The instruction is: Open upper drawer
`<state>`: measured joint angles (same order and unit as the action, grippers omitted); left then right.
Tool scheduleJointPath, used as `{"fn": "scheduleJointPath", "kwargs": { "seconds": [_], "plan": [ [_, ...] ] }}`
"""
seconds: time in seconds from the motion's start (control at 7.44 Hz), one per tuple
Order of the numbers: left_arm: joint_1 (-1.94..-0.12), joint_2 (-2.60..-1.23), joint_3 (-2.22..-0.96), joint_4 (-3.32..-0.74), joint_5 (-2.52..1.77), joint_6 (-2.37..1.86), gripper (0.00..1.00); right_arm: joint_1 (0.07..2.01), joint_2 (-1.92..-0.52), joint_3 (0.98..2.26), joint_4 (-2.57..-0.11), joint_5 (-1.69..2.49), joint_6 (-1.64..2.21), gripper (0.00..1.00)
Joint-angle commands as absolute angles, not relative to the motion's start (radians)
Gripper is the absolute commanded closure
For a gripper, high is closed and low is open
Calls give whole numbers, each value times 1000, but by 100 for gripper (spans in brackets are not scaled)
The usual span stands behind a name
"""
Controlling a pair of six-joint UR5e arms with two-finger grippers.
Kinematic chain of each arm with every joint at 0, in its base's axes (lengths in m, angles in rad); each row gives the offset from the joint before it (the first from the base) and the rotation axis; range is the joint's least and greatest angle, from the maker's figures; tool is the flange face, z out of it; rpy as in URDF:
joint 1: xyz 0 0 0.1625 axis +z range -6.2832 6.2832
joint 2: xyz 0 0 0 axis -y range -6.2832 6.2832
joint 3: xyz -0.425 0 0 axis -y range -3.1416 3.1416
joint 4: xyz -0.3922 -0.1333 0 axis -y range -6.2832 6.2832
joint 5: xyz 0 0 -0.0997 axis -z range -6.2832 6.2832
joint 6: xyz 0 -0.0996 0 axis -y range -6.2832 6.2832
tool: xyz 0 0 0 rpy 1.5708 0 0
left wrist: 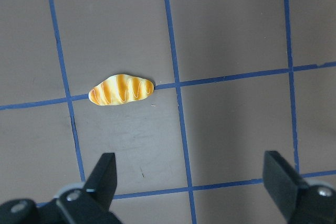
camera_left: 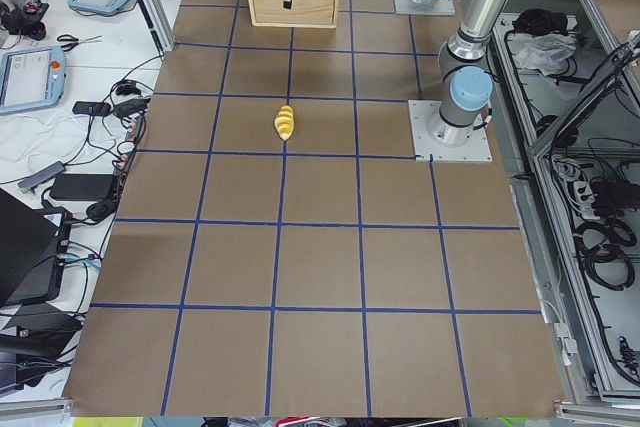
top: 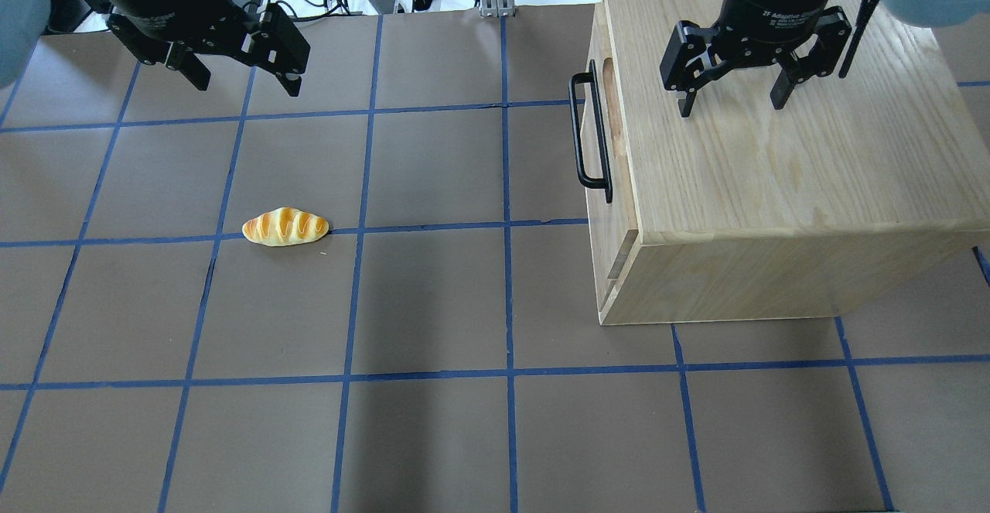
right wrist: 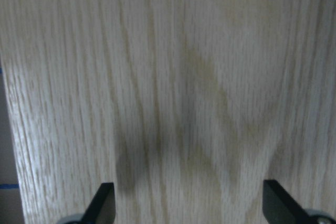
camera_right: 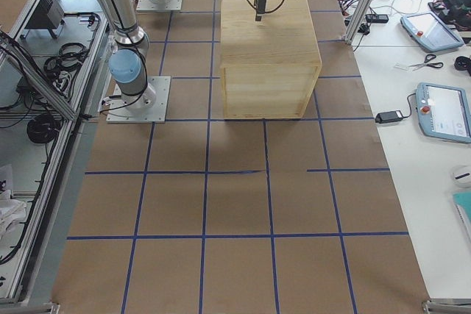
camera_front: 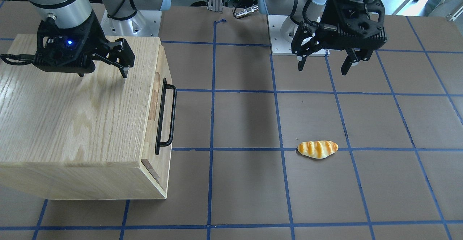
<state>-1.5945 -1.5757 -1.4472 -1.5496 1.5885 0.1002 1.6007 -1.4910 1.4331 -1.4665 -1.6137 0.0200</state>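
Two black two-finger pincers are seen, each with its fingers spread apart and nothing gripped between them. The right pincer (top: 731,107) is held above the top of the pale oak-grain wooden cabinet (top: 773,180), fingers pointed down; whether the wood is touched cannot be told. The upper drawer (top: 612,122), a pale-wood front with an oval finger notch, is found at the cabinet's face turned toward the middle of the brown, blue-taped worktop (top: 433,304), and appears pushed in. Its long black metal bar handle (top: 585,138) is well apart from both pincers. The left pincer (top: 247,86) is held over the worktop's other side. A small golden striped bread roll (top: 285,227) is laid near it, well apart from the drawer.
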Motion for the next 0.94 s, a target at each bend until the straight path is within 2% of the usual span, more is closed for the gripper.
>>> {"fn": "scheduleJointPath", "kwargs": {
  "seconds": [0.0,0.81],
  "plan": [
    [-1595,-1568,-1454,-1549,1594,103,0,1600,-1491,1433,-1466,-1614,20,0],
    [-1592,-1580,-1480,-1509,1582,124,0,1601,-1491,1433,-1466,-1614,20,0]
  ]
}}
